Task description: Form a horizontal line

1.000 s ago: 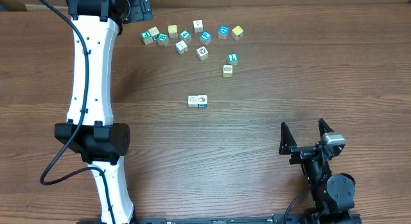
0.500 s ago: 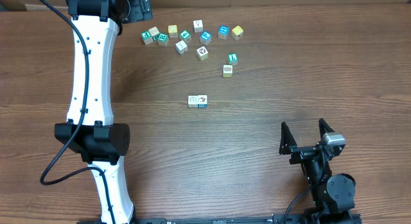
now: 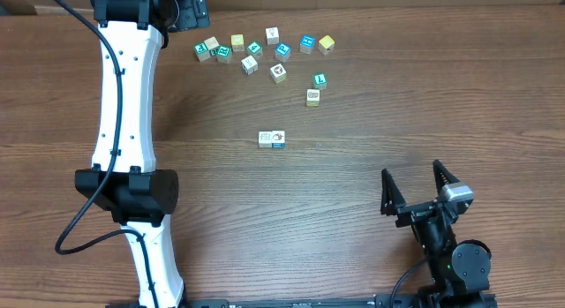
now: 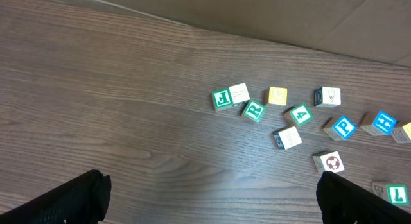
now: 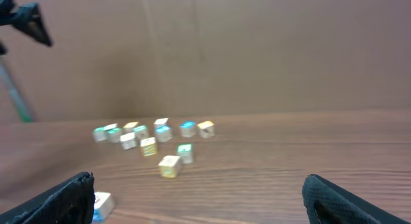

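Right gripper [image 3: 411,171] agape and empty at the near side, left gripper [image 4: 210,180] likewise beside the far cube cluster [image 3: 254,48], white cube [image 3: 265,138] touching blue-edged cube [image 3: 279,141] centrally, tan cube [image 3: 312,97] just beside teal-green cube [image 3: 320,80] farther back.

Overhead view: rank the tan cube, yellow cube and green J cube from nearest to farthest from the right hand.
1. tan cube, up-left of the right hand.
2. yellow cube, far row, right end.
3. green J cube, far row, left end.
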Motion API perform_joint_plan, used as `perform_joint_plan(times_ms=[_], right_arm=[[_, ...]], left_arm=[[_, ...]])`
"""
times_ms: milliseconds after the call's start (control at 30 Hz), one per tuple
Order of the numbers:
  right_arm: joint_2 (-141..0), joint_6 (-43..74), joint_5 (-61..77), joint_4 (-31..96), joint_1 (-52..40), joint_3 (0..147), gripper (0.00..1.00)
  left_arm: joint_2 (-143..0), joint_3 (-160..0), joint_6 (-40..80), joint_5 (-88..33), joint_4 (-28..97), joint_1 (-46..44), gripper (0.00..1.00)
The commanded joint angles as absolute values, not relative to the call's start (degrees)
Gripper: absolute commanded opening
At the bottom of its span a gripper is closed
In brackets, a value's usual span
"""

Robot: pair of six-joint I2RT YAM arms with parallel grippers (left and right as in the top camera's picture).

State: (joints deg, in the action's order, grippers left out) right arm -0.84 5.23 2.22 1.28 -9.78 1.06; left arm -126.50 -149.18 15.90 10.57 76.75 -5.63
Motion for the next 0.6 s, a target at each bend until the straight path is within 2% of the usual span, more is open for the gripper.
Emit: perform_joint_plan(times_ms=[0, 267, 567], right_arm=[[-0.2, 9.0, 5.2, 2.8, -9.6, 3.0, 1.00], [-4.3, 10.7, 5.2, 12.6, -9.6, 18.2, 1.00], [-24.8, 9.5, 5.2, 26.7, -9.6, 45.8, 1.00]], left_arm=[[-126.3, -149.5, 15.2, 10.9, 76.8, -5.9, 1.00], [-126.3, -149.5, 15.2, 10.9, 76.8, -5.9, 1.00], [-126.3, -149.5, 15.2, 10.9, 76.8, -5.9, 1.00]])
